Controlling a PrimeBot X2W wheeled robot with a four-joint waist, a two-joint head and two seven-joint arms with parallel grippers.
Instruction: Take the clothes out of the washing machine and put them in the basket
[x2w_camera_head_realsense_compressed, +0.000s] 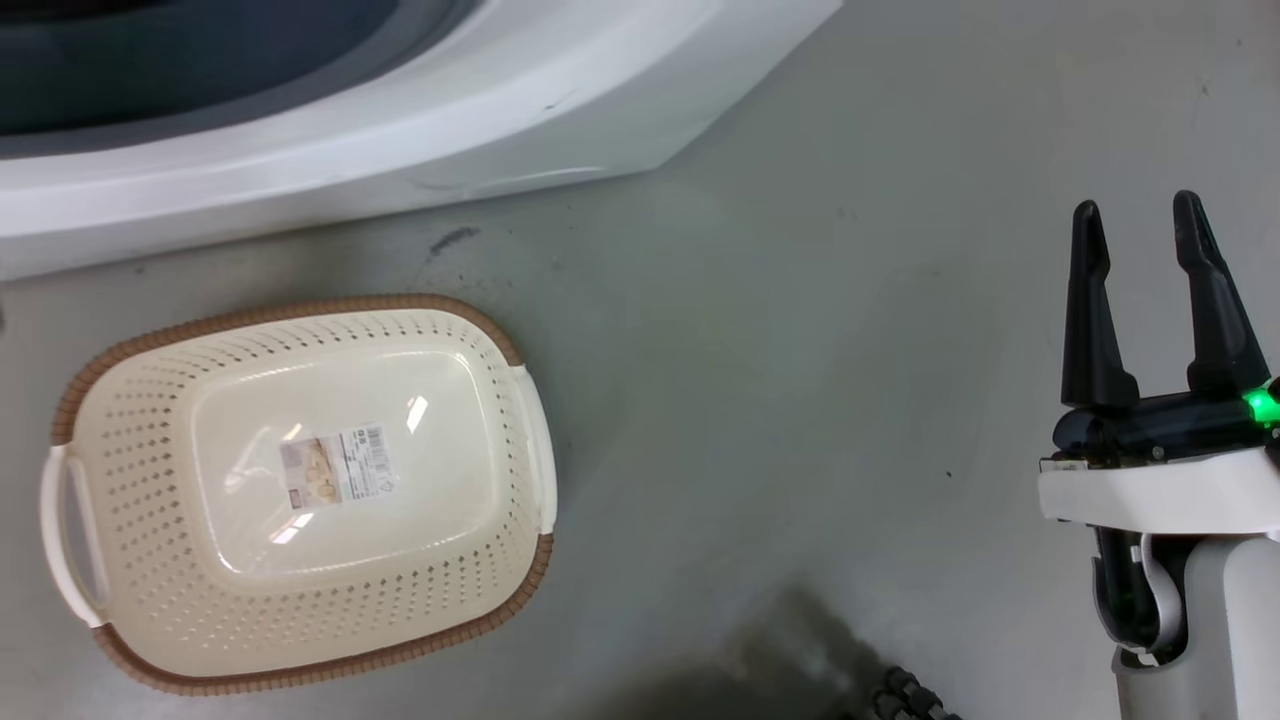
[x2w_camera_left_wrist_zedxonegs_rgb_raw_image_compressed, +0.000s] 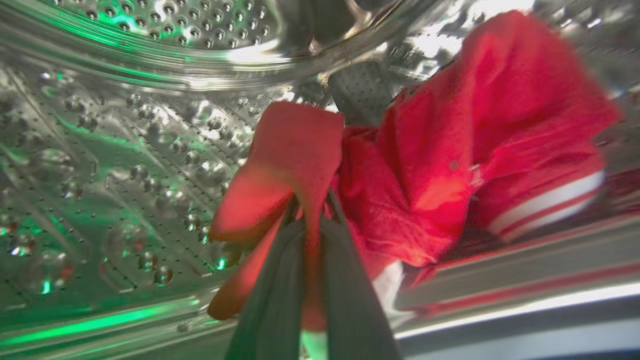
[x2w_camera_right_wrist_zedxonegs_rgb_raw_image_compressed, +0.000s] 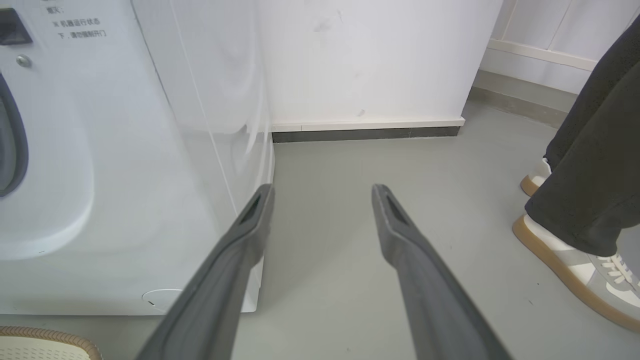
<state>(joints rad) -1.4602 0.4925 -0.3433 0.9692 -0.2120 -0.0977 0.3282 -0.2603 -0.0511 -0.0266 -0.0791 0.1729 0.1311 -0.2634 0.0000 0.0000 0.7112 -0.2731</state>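
The floor is grey and smooth, and a white wall stands at the far side. The washing machine is big and white and sits at the far left. The basket waits on the floor near it, on the left. Nothing red lies in the basket yet, so I think the job is only at its start. The red clothes are inside the shiny drum with the little holes. One part has white stripes on its edge, on the right. All of it has to come out and go into the basket.

The left gripper is inside the drum. Its two dark fingers are pressed close together and pinch a fold of the red cloth between them. The fold stands up above the fingertips. I cannot tell which garment it belongs to.

The right gripper hangs over the bare floor on the right, well apart from the basket. Its fingers are spread wide and hold nothing. A person's shoes stand on the floor at the far right.
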